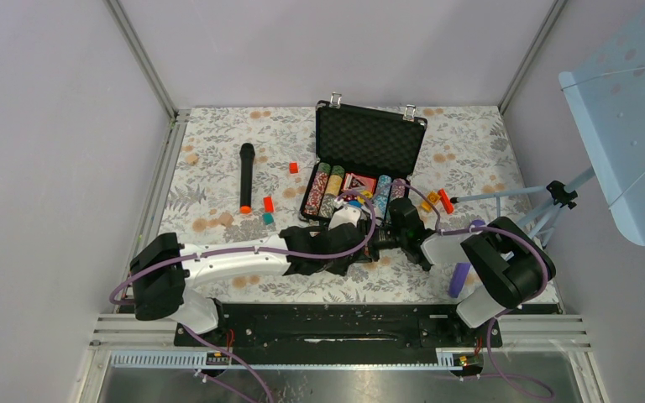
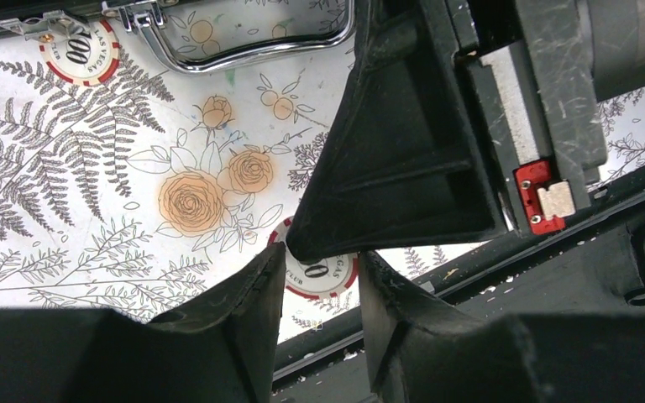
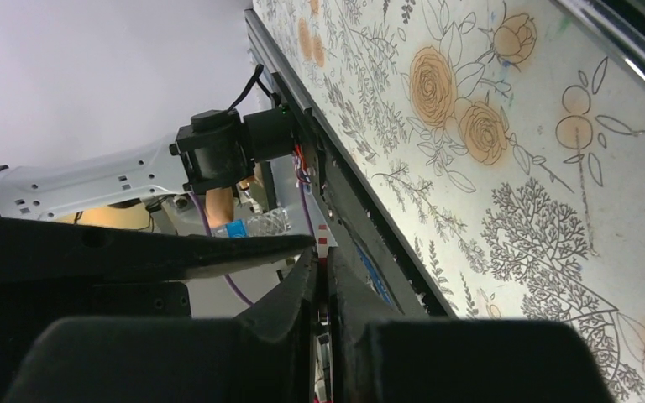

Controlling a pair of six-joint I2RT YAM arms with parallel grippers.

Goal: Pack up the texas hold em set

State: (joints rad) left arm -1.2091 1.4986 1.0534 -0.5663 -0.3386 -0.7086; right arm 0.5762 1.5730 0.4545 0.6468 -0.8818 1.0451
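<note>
We see the left gripper [image 2: 321,262] clasping 1 poker chip [image 2: 323,277] by its rim (red and white), the right gripper [image 3: 322,257] pinching its faces.

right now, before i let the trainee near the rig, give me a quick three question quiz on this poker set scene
1. True or false: the black foam-lined briefcase has its lid shut.
2. Which lies on the flowered tablecloth to the left of that case? A a red card deck; B a black stick microphone with an orange end; C a round yellow button.
3. In the left wrist view, what does the left pincer straddle?
Key: 1 false, the lid stands open. 2 B. 3 a red-and-white striped round poker chip.
</note>
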